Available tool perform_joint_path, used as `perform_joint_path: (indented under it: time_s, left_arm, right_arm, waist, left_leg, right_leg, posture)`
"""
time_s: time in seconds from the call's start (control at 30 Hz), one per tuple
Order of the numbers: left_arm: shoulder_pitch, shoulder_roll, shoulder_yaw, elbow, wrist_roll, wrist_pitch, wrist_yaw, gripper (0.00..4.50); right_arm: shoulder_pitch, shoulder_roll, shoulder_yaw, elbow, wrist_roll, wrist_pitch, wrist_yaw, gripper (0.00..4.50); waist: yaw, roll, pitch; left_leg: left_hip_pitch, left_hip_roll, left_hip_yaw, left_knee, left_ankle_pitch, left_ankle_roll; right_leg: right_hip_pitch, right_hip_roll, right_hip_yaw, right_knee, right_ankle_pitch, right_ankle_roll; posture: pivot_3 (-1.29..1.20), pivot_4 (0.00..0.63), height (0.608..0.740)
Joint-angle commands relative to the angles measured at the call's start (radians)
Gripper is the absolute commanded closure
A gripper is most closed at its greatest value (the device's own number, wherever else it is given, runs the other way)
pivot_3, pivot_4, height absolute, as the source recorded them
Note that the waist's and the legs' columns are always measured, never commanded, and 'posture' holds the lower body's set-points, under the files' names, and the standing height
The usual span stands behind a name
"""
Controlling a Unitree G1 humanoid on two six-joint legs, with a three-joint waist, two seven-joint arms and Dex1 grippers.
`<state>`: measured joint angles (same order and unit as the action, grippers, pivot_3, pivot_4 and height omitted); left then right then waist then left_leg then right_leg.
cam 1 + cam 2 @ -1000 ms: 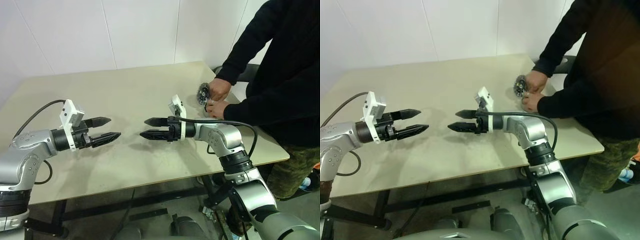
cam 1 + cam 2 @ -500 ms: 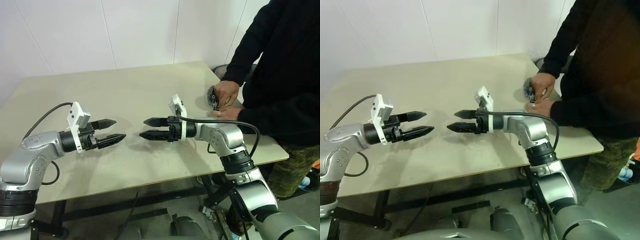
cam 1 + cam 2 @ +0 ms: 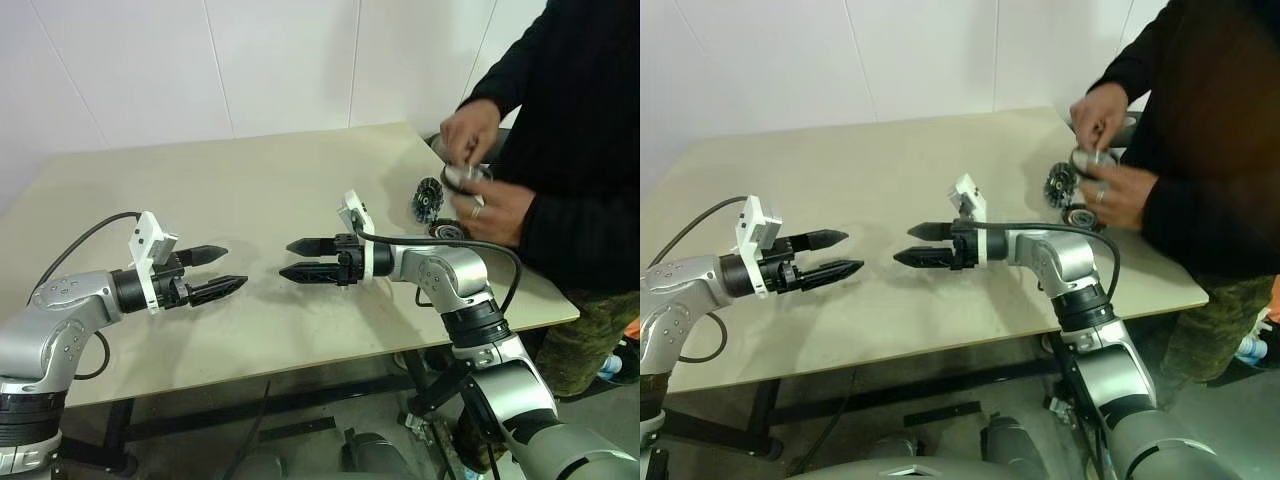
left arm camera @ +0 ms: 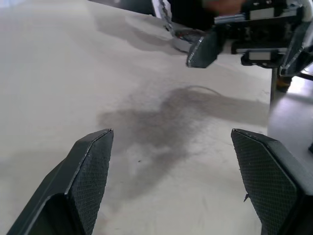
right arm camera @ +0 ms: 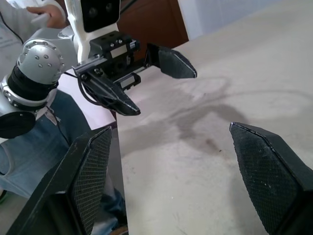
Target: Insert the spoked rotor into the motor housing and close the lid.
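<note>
Smooth beige table (image 3: 250,180) bears round, dark-rimmed motor housing (image 3: 447,230).

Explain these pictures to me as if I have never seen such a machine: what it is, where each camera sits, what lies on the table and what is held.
This is a humanoid robot with two arms, each ending in a two-fingered black tool. Two pictures come from cameras in its head, looking down over the arms. The other two come from cameras on the wrists, looking along each tool's fingers.

The left tool and the right tool hover above the beige table, pointing at each other. Both are open and hold nothing.

At the table's far right stands a person in a black sleeve. The person's hands hold a round metal part; which motor part it is I cannot tell. Two more round parts are on the table beside them: one dark spoked piece standing on edge and one lying flat.
</note>
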<state>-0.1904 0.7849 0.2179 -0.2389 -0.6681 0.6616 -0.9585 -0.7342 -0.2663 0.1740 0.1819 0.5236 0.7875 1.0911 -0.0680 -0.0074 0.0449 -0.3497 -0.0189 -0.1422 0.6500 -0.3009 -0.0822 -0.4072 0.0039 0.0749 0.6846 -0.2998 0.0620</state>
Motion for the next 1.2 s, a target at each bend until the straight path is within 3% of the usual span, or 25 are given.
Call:
perform_joint_path:
  time_s: [0.03, 1.2]
  left_arm:
    - [-0.010, 0.002, 0.028, -0.037, -0.016, -0.016, 0.003, 0.40]
    - [-0.022, -0.017, 0.051, -0.015, -0.034, -0.025, 0.050, 0.40]
  right_arm:
    - [-0.040, -0.012, -0.013, -0.020, 0.009, -0.012, 0.018, 0.48]
    - [-0.072, -0.005, -0.022, 0.026, -0.006, -0.030, 0.012, 0.48]
  waist:
    - [0.000, 0.000, 0.000]
    - [-0.001, 0.000, 0.000]
  left_leg:
    - [0.000, 0.000, 0.000, 0.000, 0.000, 0.000]
    - [0.000, 0.000, 0.000, 0.000, 0.000, 0.000]
  right_leg:
    - [0.000, 0.000, 0.000, 0.000, 0.000, 0.000]
    - [0.000, 0.000, 0.000, 0.000, 0.000, 0.000]
  posture:
    - [0.00, 0.000, 0.740]
    - [0.00, 0.000, 0.740]
